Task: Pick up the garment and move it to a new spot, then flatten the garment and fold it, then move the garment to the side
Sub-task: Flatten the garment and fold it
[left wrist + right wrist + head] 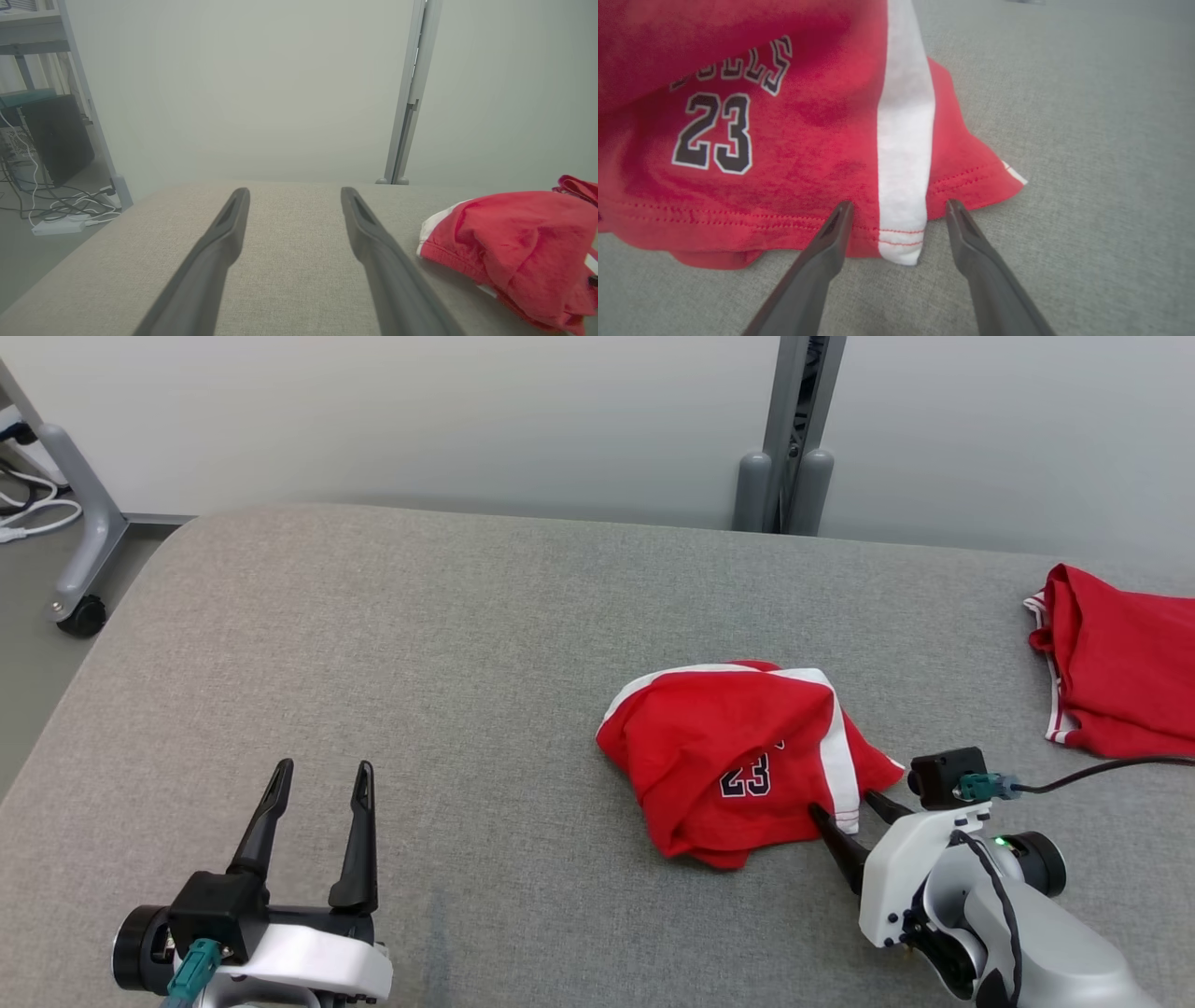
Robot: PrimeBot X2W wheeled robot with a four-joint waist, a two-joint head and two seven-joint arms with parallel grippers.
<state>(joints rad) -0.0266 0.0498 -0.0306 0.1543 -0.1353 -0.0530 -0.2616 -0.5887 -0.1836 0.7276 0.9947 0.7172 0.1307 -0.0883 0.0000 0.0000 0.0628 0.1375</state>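
A crumpled red garment (pixel 738 761) with a white stripe and a dark "23" lies on the grey table, right of centre. My right gripper (pixel 845 803) stands open at its near hem, one finger on each side of the white stripe's end (pixel 901 233); the cloth lies loose between them. In the left wrist view the garment (pixel 514 233) shows at the right. My left gripper (pixel 322 770) is open over bare table at the lower left, well apart from the garment.
A second red garment (pixel 1116 667) lies at the table's right edge. The grey padded table (pixel 420 663) has wide bare room left and centre. A grey post (pixel 794 439) stands behind it, and a wheeled frame leg (pixel 79 569) with cables at the far left.
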